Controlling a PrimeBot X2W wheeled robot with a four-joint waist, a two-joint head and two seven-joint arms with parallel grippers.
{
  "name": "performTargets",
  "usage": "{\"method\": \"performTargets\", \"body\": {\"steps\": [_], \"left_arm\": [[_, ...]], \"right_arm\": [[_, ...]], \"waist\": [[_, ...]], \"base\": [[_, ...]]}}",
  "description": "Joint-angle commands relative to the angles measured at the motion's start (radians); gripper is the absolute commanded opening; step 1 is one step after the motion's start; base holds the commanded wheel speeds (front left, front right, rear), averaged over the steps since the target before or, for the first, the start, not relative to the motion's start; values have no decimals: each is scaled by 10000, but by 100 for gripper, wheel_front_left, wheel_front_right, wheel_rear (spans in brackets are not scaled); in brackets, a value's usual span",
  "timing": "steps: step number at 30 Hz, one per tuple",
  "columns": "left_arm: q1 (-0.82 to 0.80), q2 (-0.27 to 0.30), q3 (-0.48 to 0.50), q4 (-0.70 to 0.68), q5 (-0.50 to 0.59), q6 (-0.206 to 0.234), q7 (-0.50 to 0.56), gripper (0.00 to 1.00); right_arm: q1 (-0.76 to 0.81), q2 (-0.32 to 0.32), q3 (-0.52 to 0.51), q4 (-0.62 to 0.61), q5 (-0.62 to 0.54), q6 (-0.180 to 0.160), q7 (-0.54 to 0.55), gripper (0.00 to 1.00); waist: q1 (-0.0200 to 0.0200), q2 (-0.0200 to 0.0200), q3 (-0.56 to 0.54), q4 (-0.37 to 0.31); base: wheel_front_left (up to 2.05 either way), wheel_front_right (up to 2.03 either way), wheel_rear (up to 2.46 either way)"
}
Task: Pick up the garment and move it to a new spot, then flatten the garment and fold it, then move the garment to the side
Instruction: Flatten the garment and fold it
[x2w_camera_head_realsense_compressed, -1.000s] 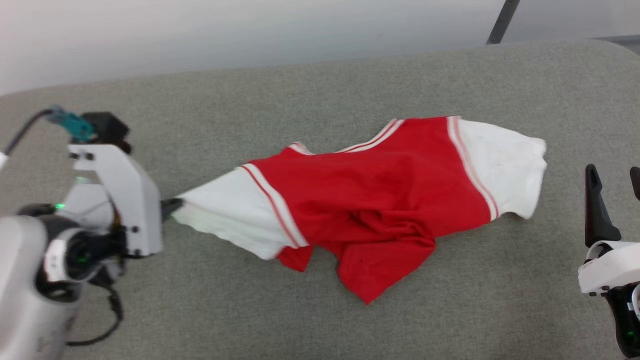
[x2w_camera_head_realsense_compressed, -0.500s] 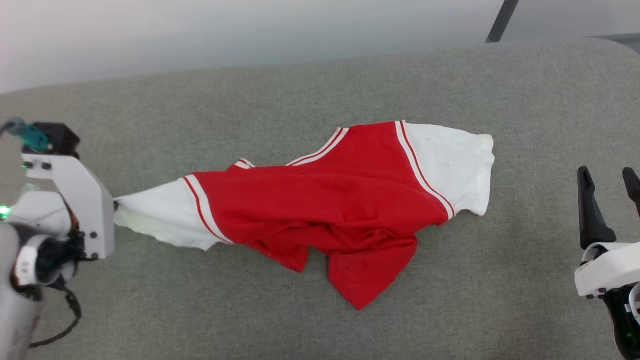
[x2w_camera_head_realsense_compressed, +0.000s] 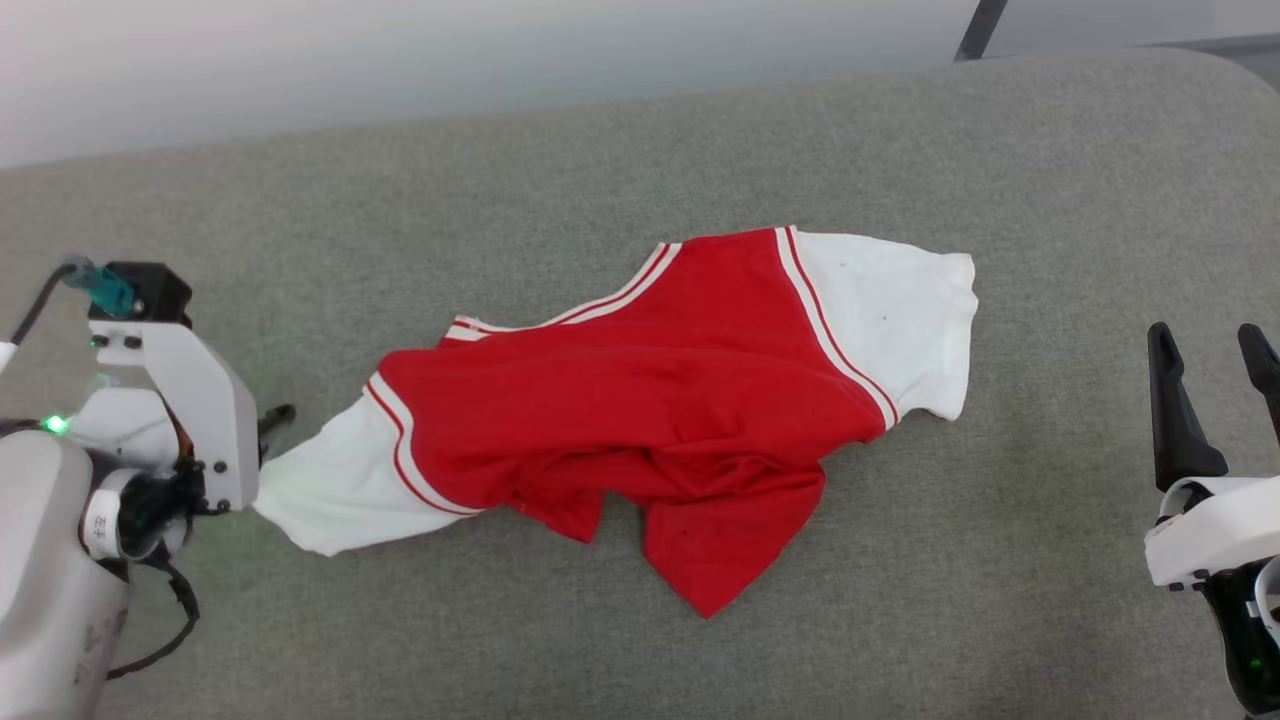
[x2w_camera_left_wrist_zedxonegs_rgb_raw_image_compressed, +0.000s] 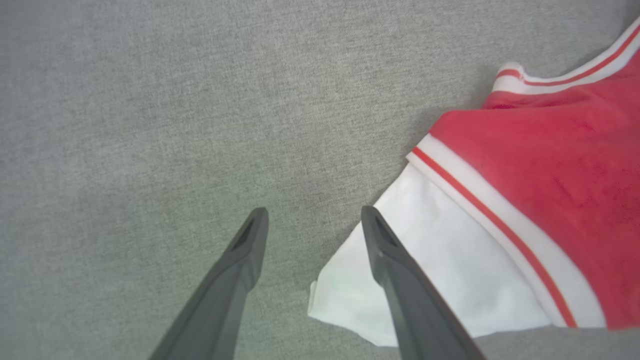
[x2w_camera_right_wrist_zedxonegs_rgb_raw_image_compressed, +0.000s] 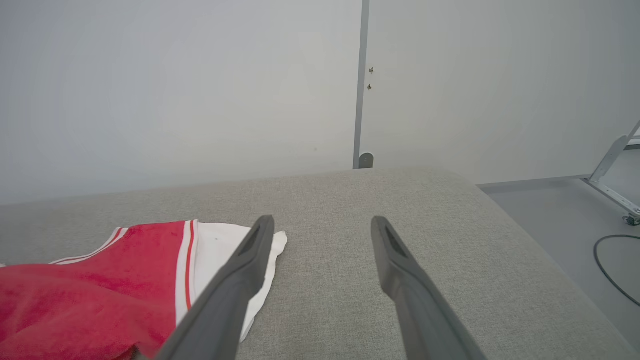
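Note:
The garment (x2w_camera_head_realsense_compressed: 650, 400), a red jersey with white sleeves and striped trim, lies crumpled and stretched sideways on the grey padded surface (x2w_camera_head_realsense_compressed: 600, 160); no lettering shows. My left gripper (x2w_camera_head_realsense_compressed: 270, 435) is open at the end of the garment's left white sleeve (x2w_camera_head_realsense_compressed: 330, 495). In the left wrist view the left gripper (x2w_camera_left_wrist_zedxonegs_rgb_raw_image_compressed: 314, 212) has bare fabric surface between its fingers, and the sleeve (x2w_camera_left_wrist_zedxonegs_rgb_raw_image_compressed: 440, 270) lies flat beside and under the right-hand finger. My right gripper (x2w_camera_head_realsense_compressed: 1205, 340) stands open, off to the right of the other sleeve (x2w_camera_head_realsense_compressed: 890, 310). The right wrist view also shows the right gripper (x2w_camera_right_wrist_zedxonegs_rgb_raw_image_compressed: 322, 220) open beside the garment (x2w_camera_right_wrist_zedxonegs_rgb_raw_image_compressed: 100, 285).
The grey surface ends in a rounded corner at the far right (x2w_camera_right_wrist_zedxonegs_rgb_raw_image_compressed: 450, 175), with floor and a black cable (x2w_camera_right_wrist_zedxonegs_rgb_raw_image_compressed: 615, 265) beyond. A pale wall (x2w_camera_head_realsense_compressed: 400, 60) runs behind the far edge. A metal frame leg (x2w_camera_right_wrist_zedxonegs_rgb_raw_image_compressed: 610, 165) stands on the floor.
My left gripper dragged the garment leftward by the sleeve, then opened; the sleeve now lies slack on the surface. The right gripper kept its place.

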Motion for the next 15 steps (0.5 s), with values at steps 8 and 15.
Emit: {"method": "performTargets", "body": {"steps": [8, 15], "left_arm": [[54, -111, 121, -467, -90, -363, -864, 100], [646, -334, 68, -1293, -206, -532, -1527, 100]], "right_arm": [[179, -76, 18, -70, 12, -7, -214, 100], [309, -154, 30, -219, -206, -7, -507, 100]], "waist": [[0, 0, -528, 366], [0, 0, -1228, 753]], "base": [[0, 0, 0], [0, 0, 0]]}}
